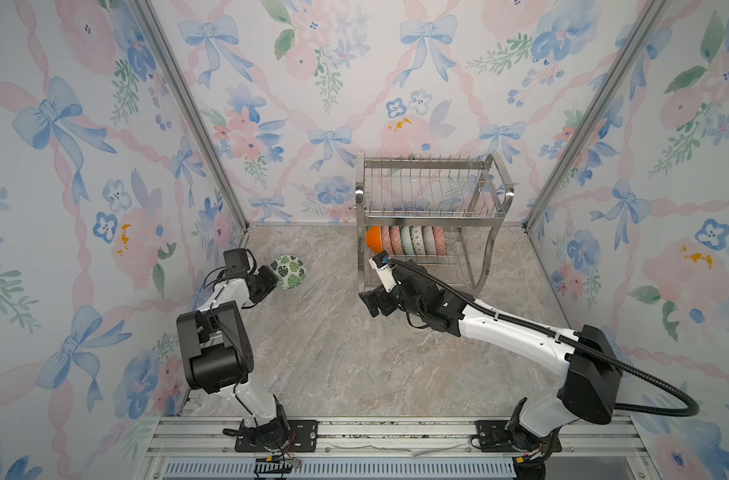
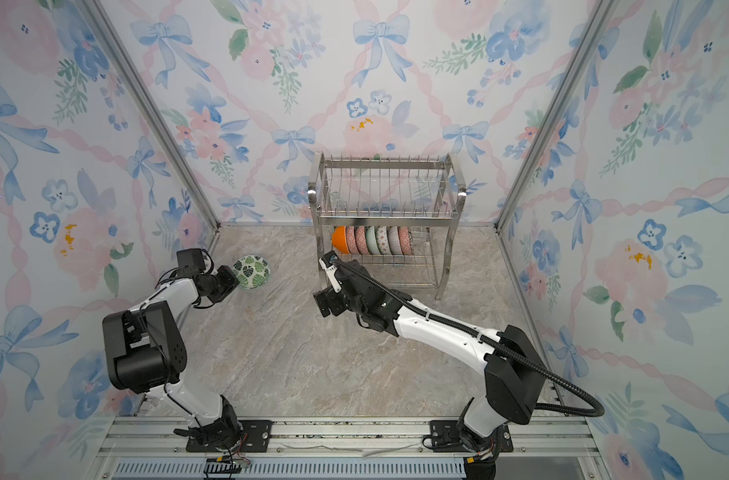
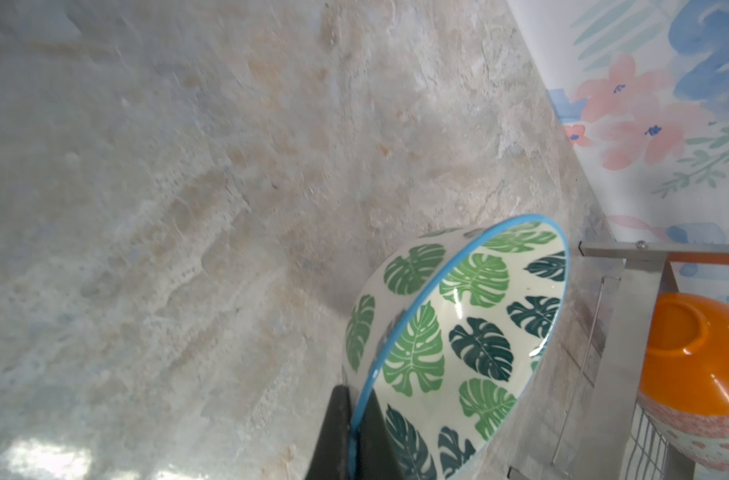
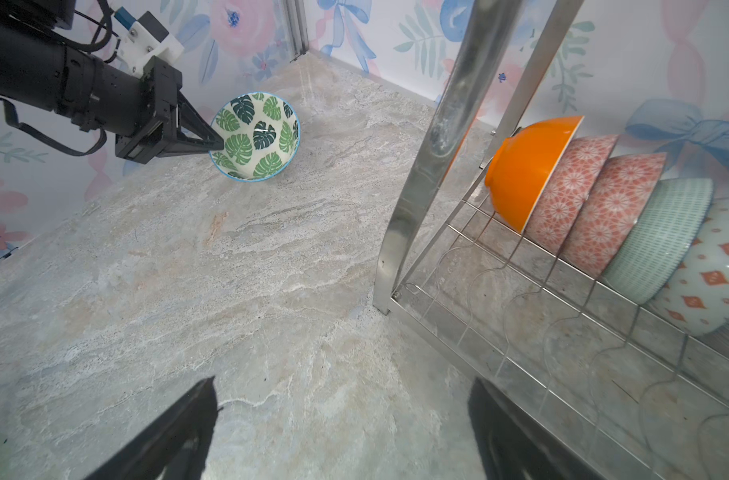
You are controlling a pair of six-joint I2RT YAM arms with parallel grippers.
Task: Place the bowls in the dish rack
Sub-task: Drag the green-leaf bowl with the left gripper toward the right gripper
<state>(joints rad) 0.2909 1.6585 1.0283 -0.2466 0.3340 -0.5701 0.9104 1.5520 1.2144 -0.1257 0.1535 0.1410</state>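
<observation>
- The round ceramic bowl with green leaves and a blue rim (image 4: 257, 137) is tipped on its side at the marbled stone-look tabletop (image 1: 333, 353), well left of the rack.
- My left gripper (image 4: 217, 143) is pinched tight on its rim.
- The row of other bowls (image 1: 408, 240) stands on edge in the lower tier of the shiny steel wire dish rack (image 1: 431, 216), with the orange bowl (image 4: 529, 170) leftmost.
- My right gripper (image 4: 342, 384) is spread wide, holding nothing, near the rack's front left leg.

marbled tabletop (image 1: 354, 353), floral bow wallpaper (image 1: 313, 83), metal corner posts (image 1: 192, 112)
</observation>
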